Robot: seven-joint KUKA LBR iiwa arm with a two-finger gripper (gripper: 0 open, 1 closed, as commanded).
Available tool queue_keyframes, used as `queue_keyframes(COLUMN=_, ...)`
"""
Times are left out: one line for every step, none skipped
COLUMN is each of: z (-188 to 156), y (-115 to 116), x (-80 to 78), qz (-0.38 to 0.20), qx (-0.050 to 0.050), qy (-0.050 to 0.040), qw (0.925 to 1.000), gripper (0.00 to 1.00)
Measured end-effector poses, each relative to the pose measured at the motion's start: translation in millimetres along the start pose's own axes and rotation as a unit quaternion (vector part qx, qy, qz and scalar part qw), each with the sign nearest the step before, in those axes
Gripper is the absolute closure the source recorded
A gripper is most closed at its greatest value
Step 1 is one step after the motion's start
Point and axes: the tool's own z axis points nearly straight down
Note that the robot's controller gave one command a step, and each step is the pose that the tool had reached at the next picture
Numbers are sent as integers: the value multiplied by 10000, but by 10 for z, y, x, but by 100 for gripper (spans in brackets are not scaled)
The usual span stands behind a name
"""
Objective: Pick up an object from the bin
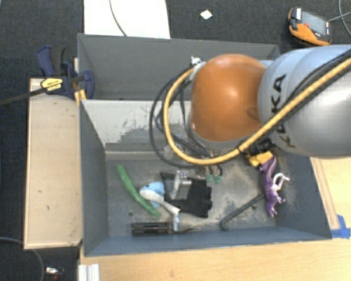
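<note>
Hangs low over bin (pixel 93 174) centre, hand (pixel 183 184) just above black crumpled obj (pixel 198 201), prob. lined up for a grab. Can't tell how wide open, nor whether anything's held. Just left: green curved stick (pixel 133 188), pale blue piece (pixel 154 189). Well right: purple figure (pixel 272 187).

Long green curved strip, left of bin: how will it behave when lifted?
The long green curved strip is thin and bowed, so probably flexible; its ends may droop. Likely light. Its lower end lies by the pale blue lump, which lifting may nudge.
</note>
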Motion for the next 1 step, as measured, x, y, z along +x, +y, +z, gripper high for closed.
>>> queue_keyframes(z=1350, y=-587, x=-26, qz=731, qx=-7, qy=-19, qw=9973, gripper=0)
